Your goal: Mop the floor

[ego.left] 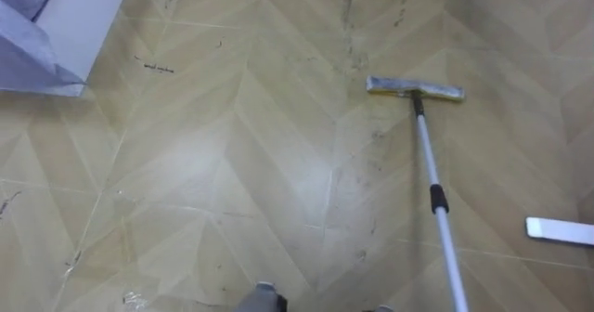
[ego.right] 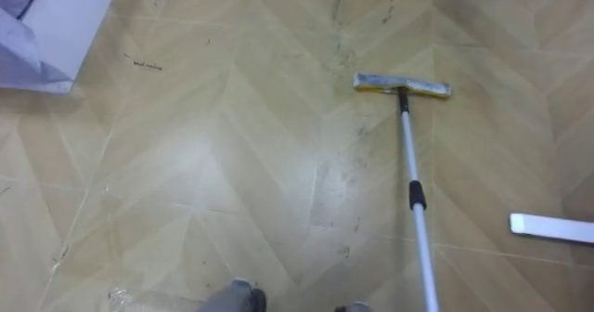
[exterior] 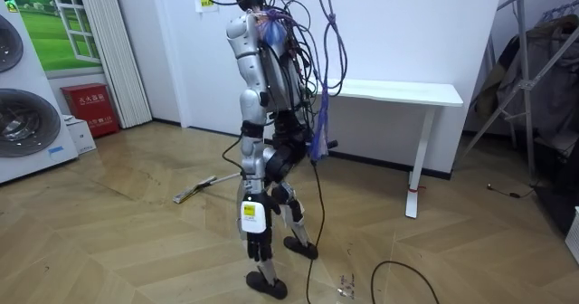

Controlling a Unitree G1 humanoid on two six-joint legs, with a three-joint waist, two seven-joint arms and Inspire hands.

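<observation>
Mopping looks barely begun, by my reading. Your mop head (ego.left: 415, 88) lies flat on the herringbone floor (ego.left: 232, 163), ahead of the robot at about 1 o'clock. Its pole (ego.left: 430, 168) runs back toward 5 o'clock and off the lower edge of the eye views. Dark scuffs (ego.left: 153, 68) show at 10 o'clock, more streaks (ego.left: 371, 168) sit just beside the pole, and fainter marks cross the boards at 8 o'clock. You cannot tell which hand has the pole, or whether it is closed on it. Most of the floor looks left for you to cover.
</observation>
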